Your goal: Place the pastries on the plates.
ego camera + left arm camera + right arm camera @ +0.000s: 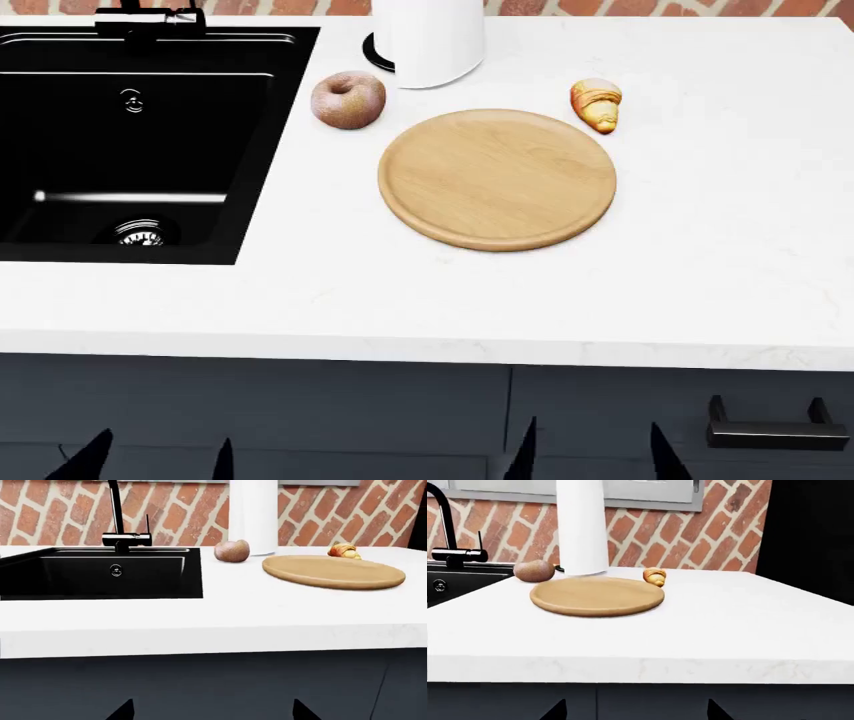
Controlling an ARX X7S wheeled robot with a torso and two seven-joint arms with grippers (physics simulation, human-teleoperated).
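Observation:
A light tan wooden plate (497, 180) lies flat on the white counter, bare. The pinkish-brown doughnut (348, 100) sits on the counter just off the plate's far left, beside the sink. The golden croissant (597, 104) lies on the counter off the plate's far right. The wrist views show the same plate (333, 571) (597, 596), doughnut (231, 550) (534, 571) and croissant (344, 551) (655, 576). My left gripper (154, 460) (213, 712) and right gripper (594, 455) (637, 712) are both open and hold nothing. Both hang low in front of the dark cabinet, below the counter's front edge.
A tall white cylinder (427, 40) stands behind the plate against the brick wall. A black sink (134, 150) with a black faucet (123, 535) fills the counter's left. A cabinet handle (774, 432) sticks out at lower right.

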